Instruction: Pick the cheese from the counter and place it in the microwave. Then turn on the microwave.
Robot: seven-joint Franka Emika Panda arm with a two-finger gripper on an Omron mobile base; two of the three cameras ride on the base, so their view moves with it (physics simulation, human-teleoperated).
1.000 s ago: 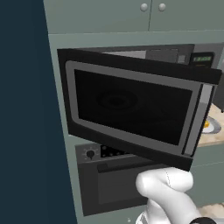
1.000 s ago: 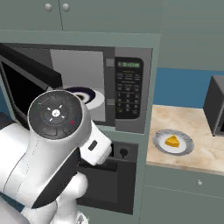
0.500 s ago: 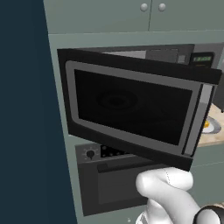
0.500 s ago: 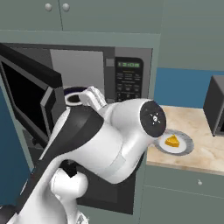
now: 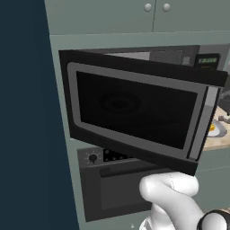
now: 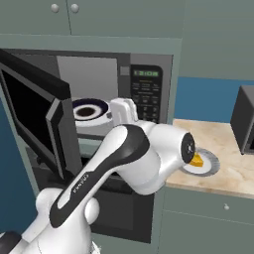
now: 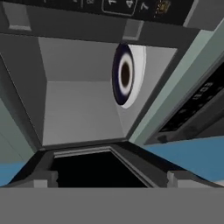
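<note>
Overhead, microwave (image 7: 87, 87) keypad (image 7: 127, 6) digits "1", "4", "7", rolled sideways.

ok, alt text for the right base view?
White arm reaches across an open microwave with a plate inside. Cheese sits on a grey plate on the counter at right.

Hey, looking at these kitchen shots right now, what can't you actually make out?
- Tool: in the right base view the arm's own bulk covers it, so open or shut cannot be told.
- Cheese: partly behind the arm's elbow in the right base view; in the left base view the open microwave door hides most of the plate.
- Keypad: labels too small to read.
- Oven: partly behind the door and arm.
</note>
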